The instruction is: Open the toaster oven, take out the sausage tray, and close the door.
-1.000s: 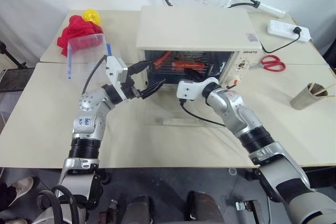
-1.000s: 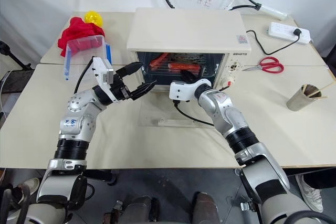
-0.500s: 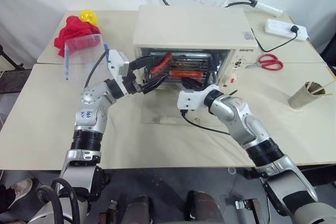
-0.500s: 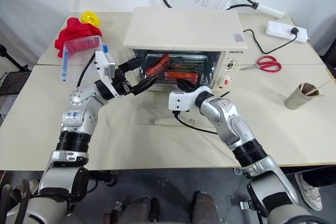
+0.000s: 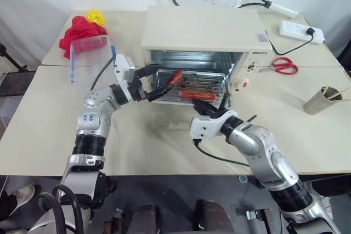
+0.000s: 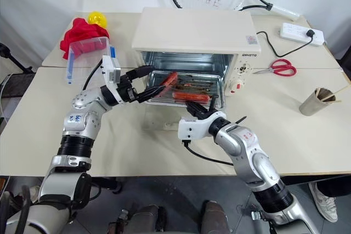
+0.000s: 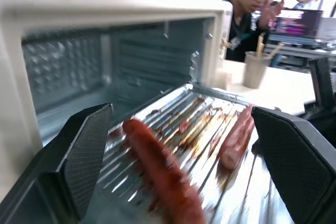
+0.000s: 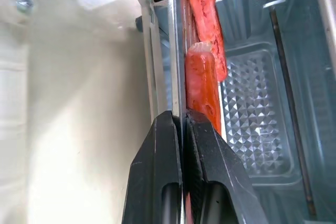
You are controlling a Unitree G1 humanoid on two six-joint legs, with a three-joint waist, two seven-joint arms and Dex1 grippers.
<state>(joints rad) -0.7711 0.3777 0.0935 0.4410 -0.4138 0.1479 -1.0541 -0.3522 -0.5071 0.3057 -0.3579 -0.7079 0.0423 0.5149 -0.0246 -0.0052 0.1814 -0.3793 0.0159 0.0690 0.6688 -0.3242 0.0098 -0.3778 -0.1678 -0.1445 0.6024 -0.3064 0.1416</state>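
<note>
The right gripper [image 8: 182, 121] pinches the thin metal edge of the sausage tray [image 8: 176, 51], and two sausages [image 8: 202, 85] lie just past its fingertips.

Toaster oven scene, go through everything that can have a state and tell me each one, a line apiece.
Toaster oven: open, cavity exposed.
Door: folded down flat on the table.
Sausage tray: partly out of the oven, held at its front edge.
Sausages: two, lying on the tray.
Right tool: shut on the tray's rim.
Left tool: open, at the tray's left end.
Clear box: tipped, red cloth behind it.
Scissors: lying closed.
</note>
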